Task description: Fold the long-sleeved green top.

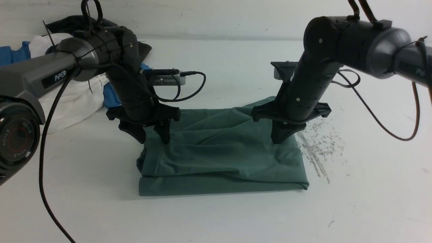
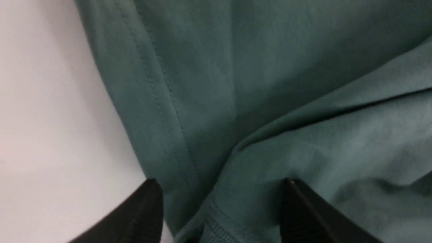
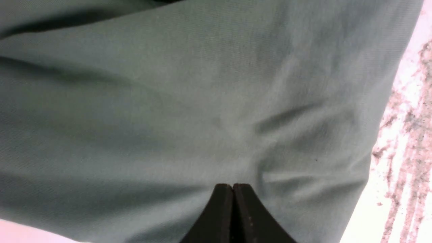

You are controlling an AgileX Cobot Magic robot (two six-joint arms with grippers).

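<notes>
The green long-sleeved top lies folded into a rough rectangle in the middle of the white table, with layered edges toward the front. My left gripper stands open over its far left corner, its fingers straddling a stitched fold. In the left wrist view the left gripper has loose cloth and a ribbed edge between the spread fingers, and nothing is pinched. My right gripper is shut, its tip hovering above the top's right side. The right wrist view shows the right gripper with fingers pressed together, no cloth between them, over wrinkled fabric.
A pile of white, blue and black garments sits at the back left behind the left arm. Dark scuff marks streak the table just right of the top. Black cables hang from both arms.
</notes>
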